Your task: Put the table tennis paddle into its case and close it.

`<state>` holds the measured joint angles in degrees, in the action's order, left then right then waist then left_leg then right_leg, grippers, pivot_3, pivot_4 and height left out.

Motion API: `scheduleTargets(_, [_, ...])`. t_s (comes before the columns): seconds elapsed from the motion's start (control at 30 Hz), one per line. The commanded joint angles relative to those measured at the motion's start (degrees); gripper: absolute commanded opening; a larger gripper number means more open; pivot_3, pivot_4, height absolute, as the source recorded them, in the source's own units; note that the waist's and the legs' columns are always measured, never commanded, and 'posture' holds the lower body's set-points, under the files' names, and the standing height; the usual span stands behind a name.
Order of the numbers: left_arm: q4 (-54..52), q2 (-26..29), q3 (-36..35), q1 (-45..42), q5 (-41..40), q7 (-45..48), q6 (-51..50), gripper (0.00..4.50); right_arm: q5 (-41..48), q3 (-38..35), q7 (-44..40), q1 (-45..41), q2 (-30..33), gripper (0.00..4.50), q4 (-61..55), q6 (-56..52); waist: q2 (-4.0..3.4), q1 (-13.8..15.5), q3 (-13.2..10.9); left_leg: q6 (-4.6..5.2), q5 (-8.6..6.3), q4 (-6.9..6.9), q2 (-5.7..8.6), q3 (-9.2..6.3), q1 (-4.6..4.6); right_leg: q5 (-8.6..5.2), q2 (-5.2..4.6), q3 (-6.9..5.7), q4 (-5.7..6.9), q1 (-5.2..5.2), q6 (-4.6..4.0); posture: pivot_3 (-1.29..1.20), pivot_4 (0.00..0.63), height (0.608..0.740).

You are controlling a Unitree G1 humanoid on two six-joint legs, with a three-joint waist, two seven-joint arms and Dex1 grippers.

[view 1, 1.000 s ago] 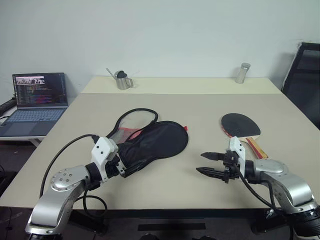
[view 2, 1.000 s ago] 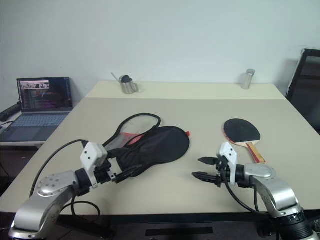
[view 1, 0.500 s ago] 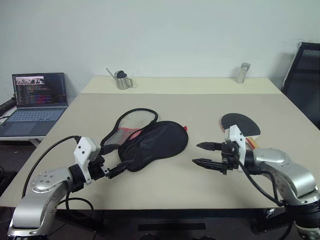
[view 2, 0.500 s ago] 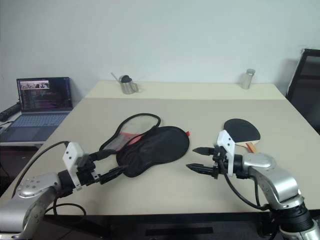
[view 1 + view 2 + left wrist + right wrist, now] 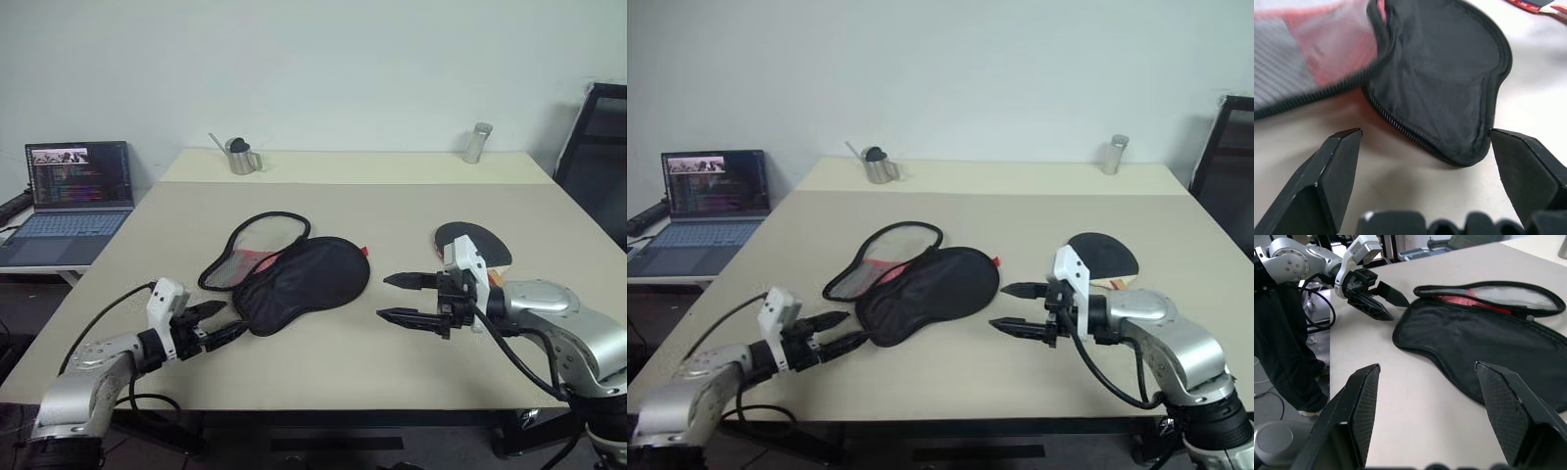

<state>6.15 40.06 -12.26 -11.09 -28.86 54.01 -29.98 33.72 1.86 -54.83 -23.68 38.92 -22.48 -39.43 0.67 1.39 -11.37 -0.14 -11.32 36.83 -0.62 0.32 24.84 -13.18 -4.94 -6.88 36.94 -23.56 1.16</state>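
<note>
Here, black case (image 5: 294, 282), unzipped, mesh flap open

Table tennis paddle (image 5: 470, 244): handle and near part of the face hidden behind the right hand (image 5: 407, 299). Case (image 5: 1440, 83): mesh flap blurred and cut off at the left wrist view's edge. Laptop (image 5: 71, 201): screen text too small to read; chair (image 5: 598, 147) cut off.
</note>
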Motion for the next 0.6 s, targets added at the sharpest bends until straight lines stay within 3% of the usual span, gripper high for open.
scheduleTargets(0.03, [2.57,-0.65,1.8,-3.2,0.71,0.08,-1.01,4.5,-0.36,-0.57,0.32,0.42,0.02,3.36,-2.0,2.16,0.0,0.02,0.0,0.0,0.0,0.01,0.0,-0.01,0.0,0.0,0.0,-0.01,0.01,0.0,0.0,0.0,0.15,0.74])
scheduleTargets(0.27, [2.22,-1.04,5.55,-5.9,1.11,0.75,-5.65,4.5,-0.95,-0.85,0.6,1.52,-0.04,3.36,-2.05,3.36,0.01,0.02,0.0,0.0,0.0,0.03,0.0,0.0,-0.01,0.01,0.0,-0.01,0.03,0.02,0.01,0.0,0.15,0.74])
scheduleTargets(0.53, [-5.73,-2.54,5.03,-5.9,-5.49,-1.11,-20.01,4.5,-0.12,-1.57,2.42,2.04,-0.2,3.36,-3.04,3.01,0.01,0.01,0.01,0.0,0.0,0.04,0.04,-0.01,-0.01,0.01,-0.02,0.03,0.03,0.05,0.01,0.0,0.15,0.74])
scheduleTargets(0.6, [-5.71,-3.37,4.11,-6.39,-6.15,-2.67,-21.82,4.13,0.13,-1.69,2.85,1.96,-0.15,3.39,-3.28,2.75,0.01,0.0,0.01,0.0,0.0,0.04,0.03,-0.02,-0.01,0.01,-0.02,0.04,0.03,0.05,0.01,0.0,0.15,0.74])
